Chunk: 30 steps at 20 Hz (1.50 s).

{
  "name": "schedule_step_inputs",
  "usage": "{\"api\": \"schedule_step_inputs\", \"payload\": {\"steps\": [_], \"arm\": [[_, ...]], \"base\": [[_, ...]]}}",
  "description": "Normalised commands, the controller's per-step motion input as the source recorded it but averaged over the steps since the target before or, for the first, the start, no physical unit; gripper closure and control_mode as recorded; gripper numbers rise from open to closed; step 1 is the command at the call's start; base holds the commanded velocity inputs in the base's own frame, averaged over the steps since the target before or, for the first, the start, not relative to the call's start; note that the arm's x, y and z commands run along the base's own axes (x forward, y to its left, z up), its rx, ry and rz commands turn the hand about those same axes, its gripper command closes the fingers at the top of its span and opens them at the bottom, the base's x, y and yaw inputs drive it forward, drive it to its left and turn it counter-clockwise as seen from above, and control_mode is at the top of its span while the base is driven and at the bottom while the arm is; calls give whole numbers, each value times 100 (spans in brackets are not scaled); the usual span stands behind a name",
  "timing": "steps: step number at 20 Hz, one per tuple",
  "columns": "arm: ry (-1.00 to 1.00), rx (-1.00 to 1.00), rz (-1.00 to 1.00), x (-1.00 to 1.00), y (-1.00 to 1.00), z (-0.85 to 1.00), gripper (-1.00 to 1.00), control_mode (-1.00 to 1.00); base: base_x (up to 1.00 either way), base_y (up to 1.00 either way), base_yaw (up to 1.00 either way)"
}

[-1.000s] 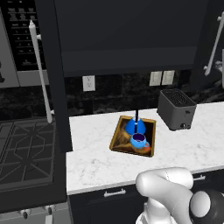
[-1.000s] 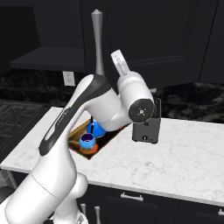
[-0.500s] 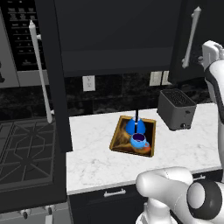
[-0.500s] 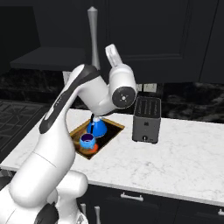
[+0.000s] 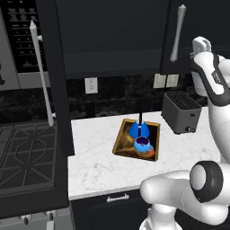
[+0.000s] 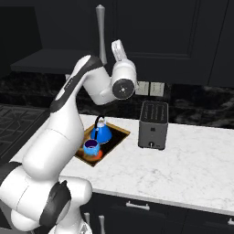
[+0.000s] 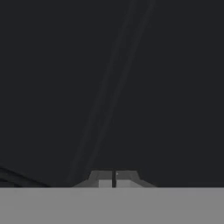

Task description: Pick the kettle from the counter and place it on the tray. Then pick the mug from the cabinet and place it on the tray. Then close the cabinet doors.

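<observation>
The kettle point(image 5: 139, 129) and the mug point(image 5: 143, 143) are both seen inside the tray point(image 5: 120, 144), the mug just in front of the kettle, toward the counter's front edge. The tray is set on the counter point(image 5: 99, 164), its rim at an angle to the counter edge. A dark toaster point(image 5: 180, 112) is noted to the right of the tray, apart from it, near the wall with its pale outlets point(image 5: 91, 85). Of the cabinet doors, the left one point(image 5: 56, 81) is seen standing open, edge-on, with its bar handle point(image 5: 40, 74) facing the stove side; the right one point(image 5: 197, 27) is seen near the raised arm, its handle point(image 5: 178, 32) upright. The gripper point(image 7: 114, 178) is recorded in the hand view with its two fingertips pressed together, nothing held between them, facing a flat near-black surface close in front.
</observation>
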Motion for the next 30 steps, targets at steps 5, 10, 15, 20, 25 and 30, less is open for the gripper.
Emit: {"api": "schedule_step_inputs", "payload": {"steps": [5,10,15,20,25,30], "arm": [[0,7,-2,78,15,-7,100,-100],[0,9,-1,88,3,-11,100,-100],[0,9,0,98,3,-14,100,-100],[7,2,0,41,2,-8,100,-100],[7,-1,0,-64,0,0,100,-100],[8,-7,0,-92,3,0,100,-100]], "base": [[0,0,0],[0,0,0],[0,0,0],[0,0,0],[0,0,0],[0,0,0]]}}
